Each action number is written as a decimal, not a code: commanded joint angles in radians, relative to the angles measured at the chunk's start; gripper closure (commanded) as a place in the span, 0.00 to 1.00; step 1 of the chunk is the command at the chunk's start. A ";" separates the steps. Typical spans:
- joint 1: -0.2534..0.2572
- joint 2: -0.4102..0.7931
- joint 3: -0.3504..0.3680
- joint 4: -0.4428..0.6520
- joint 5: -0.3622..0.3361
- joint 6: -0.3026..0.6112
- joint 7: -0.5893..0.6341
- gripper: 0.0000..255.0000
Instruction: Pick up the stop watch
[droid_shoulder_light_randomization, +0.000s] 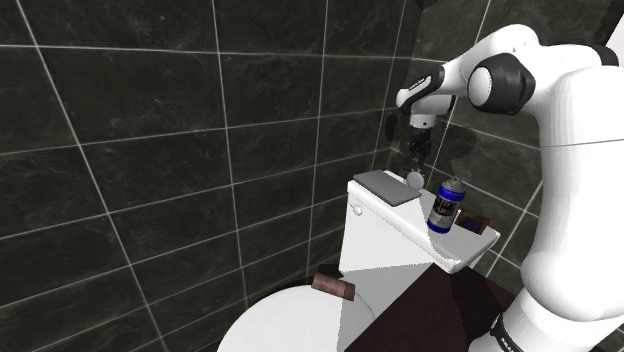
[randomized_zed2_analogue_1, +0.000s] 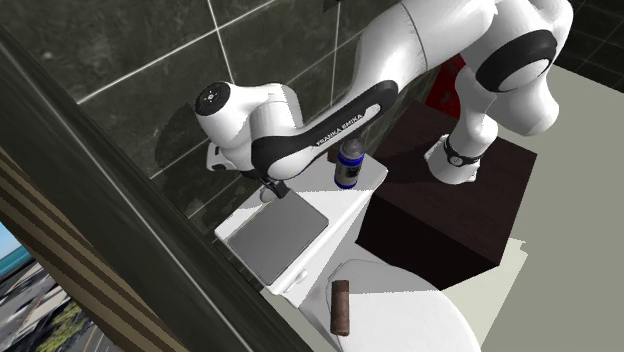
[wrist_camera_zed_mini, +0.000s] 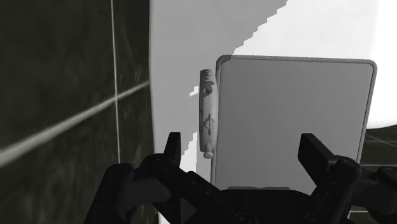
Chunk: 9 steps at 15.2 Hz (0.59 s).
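Glossy dark wall tiles (droid_shoulder_light_randomization: 150, 150); smooth white cistern (droid_shoulder_light_randomization: 380, 235) (stop watch (wrist_camera_zed_mini: 207, 118) matt grey).

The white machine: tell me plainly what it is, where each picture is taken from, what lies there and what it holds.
It is a white robot arm with a black two-finger gripper, reaching over a white toilet tank in a dark-tiled bathroom. One picture looks from beside the arm's stand, one from above the toilet, one from a camera on the hand. On the tank top lie a grey flat slab, a small grey stop watch beside it, a blue can and a small dark thing. The fingers stand open; nothing is held.
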<state>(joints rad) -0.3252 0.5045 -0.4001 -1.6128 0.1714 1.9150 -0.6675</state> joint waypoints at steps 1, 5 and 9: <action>-0.017 0.048 -0.004 0.009 0.006 0.050 -0.007 0.00; -0.024 0.073 0.006 -0.008 0.015 0.091 -0.010 0.00; -0.030 0.087 0.015 -0.018 0.018 0.116 -0.012 1.00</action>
<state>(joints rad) -0.3410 0.5290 -0.3745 -1.6167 0.1915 2.0088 -0.6771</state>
